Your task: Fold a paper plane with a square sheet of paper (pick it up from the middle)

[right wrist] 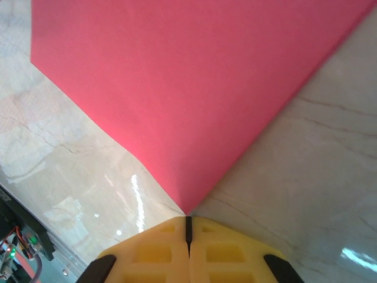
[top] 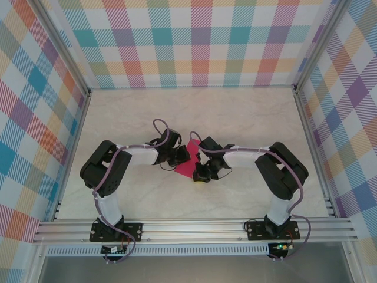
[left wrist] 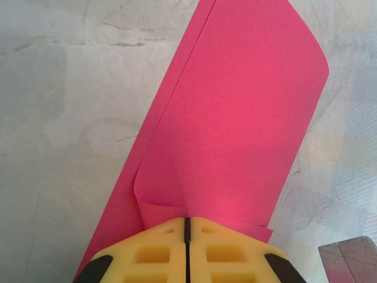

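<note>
Top view: left arm folded inward, left gripper (top: 175, 158) at the 9 o'clock edge of the square sheet of paper (top: 187, 164). The sheet is magenta-pink and sits near the middle of the pale marble surface (top: 235, 112), slightly toward 6 o'clock, between the two wrists. The right gripper (top: 202, 174) is at the sheet's 5 o'clock corner. Plaid walls (top: 200, 41) close the cell at 9, 12 and 3 o'clock.

Left wrist view: left gripper (left wrist: 187, 221) at 6 o'clock, yellow fingers (left wrist: 153, 253) meeting along a thin dark seam. Jaws pressed together, pinching the near edge of the sheet (left wrist: 235, 118). The sheet is doubled here. The upper layer rises from the jaws toward 12–1 o'clock with a rounded, curled bend at its 3 o'clock side. The lower layer shows as a narrow strip along the 9 o'clock side, over the surface (left wrist: 59, 118). There is a grey blurred object (left wrist: 347, 259) at the 5 o'clock corner, identity cannot be told.

Right wrist view: right gripper (right wrist: 188, 219) at 6 o'clock, yellow fingers (right wrist: 153, 253) closed seam to seam. One sharp corner of the sheet (right wrist: 188, 88) runs down into the seam at the fingertips. Jaws appear to pinch that corner tip. From there the sheet fans out toward 10 and 2 o'clock, lifted a little off the glossy surface (right wrist: 330, 177).
</note>
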Motion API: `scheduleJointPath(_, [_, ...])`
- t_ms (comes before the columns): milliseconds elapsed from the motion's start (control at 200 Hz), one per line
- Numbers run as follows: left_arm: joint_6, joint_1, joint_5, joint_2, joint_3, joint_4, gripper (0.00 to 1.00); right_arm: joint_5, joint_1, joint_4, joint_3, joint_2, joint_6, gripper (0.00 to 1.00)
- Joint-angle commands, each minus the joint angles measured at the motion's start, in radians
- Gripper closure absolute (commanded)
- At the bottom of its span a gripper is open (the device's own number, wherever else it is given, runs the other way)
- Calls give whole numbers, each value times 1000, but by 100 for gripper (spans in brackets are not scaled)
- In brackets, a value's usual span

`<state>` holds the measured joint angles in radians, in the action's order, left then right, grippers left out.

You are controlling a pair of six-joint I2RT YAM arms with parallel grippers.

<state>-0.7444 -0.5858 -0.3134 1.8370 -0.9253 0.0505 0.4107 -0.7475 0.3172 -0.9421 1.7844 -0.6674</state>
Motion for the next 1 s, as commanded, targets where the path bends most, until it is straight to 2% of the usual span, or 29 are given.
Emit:
scheduleJointPath(0, [-4,0,50,32,43,-98,93,-49,-7,18,-5,-73,-17,95])
scheduleJointPath(130, [-5,0,50,29,43,-99,93,-94,-7,-19,-26,-71,-46,95])
scheduleJointPath(405, [-4,0,42,30,41,-93,93,-79,-6,-58,-57,30,-61,95])
scheduleJointPath(670, [13,6,42,19,38,-90,93,-97,-7,17,-31,70,-55,95])
scheduleJointPath(790, [56,41,37,12,33,-86,92,-137,-7,88,-21,101,-52,95])
scheduleJointPath(995, [142,96,-4,56,-13,-74,91,-144,-7,107,6,129,-54,96])
